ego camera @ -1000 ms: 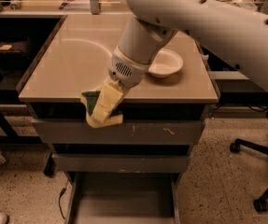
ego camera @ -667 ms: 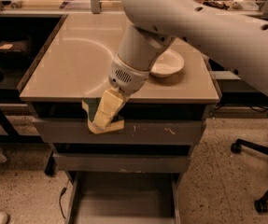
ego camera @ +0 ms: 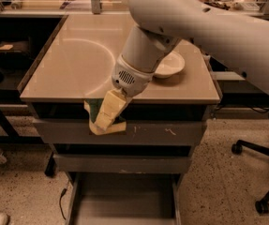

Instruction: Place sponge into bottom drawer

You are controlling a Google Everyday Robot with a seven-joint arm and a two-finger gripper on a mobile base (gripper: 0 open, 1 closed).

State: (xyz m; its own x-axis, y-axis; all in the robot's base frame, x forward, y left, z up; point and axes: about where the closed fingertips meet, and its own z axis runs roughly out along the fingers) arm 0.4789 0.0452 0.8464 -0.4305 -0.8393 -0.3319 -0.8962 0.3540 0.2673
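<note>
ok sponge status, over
Gripper shut on sponge, past table front edge. Bottom drawer open below, sponge not in yet. Bowl behind, out of the way.

You're seeing the gripper (ego camera: 102, 122) hanging just off the front edge of the tan tabletop (ego camera: 73, 60), in front of the top drawer (ego camera: 171, 132). Its pale yellow padded fingers (ego camera: 111, 108) are pinching the sponge (ego camera: 109, 128), green face showing on the left, yellow foam poking out below. The bottom drawer (ego camera: 124, 198) is sitting pulled open, well below the sponge. A white bowl (ego camera: 174, 64) is resting on the tabletop, partly behind the arm. An office chair base (ego camera: 260, 152) is standing at right.
</note>
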